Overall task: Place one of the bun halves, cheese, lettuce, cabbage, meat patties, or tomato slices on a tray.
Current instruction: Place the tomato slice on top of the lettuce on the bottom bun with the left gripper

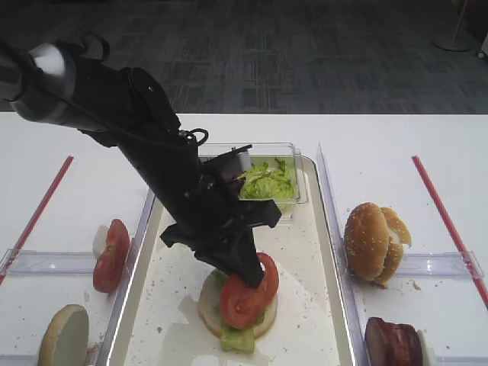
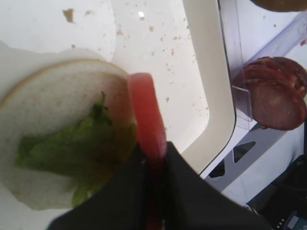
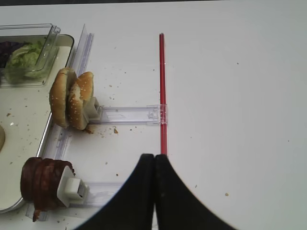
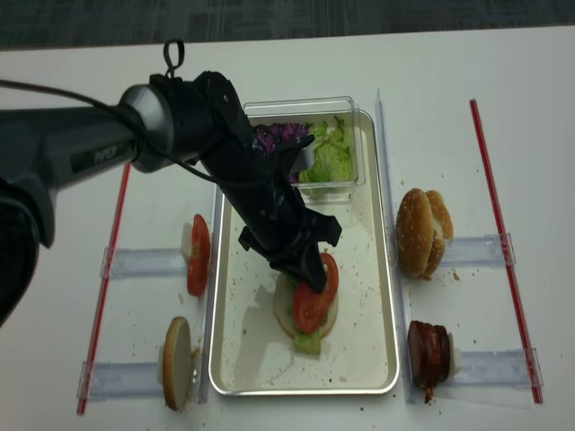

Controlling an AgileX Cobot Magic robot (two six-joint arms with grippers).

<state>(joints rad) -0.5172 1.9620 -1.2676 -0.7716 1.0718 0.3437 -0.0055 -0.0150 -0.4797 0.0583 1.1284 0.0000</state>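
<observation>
One tomato slice (image 2: pixel 146 117) pinched in left gripper (image 2: pixel 153 160) (apparently touching lettuce (image 2: pixel 72 146)), over tray (image 4: pixel 382 269).

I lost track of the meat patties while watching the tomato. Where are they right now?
The meat patties stand on edge in a clear holder on the table, just right of the tray's near right corner, below the bun halves in the overhead view.

One tray (image 4: pixel 386 296). One clear tub (image 4: pixel 346 106) of lettuce (image 4: pixel 325 162) and cabbage (image 4: pixel 278 136). Four bun halves: two seeded (image 4: pixel 420 232), one on edge (image 4: pixel 176 361), one flat (image 4: pixel 286 310). Tomato slices: one gripped (image 4: pixel 316 293), one racked (image 4: pixel 198 255). One patty stack (image 4: pixel 428 352). Two red strips (image 4: pixel 492 180).
</observation>
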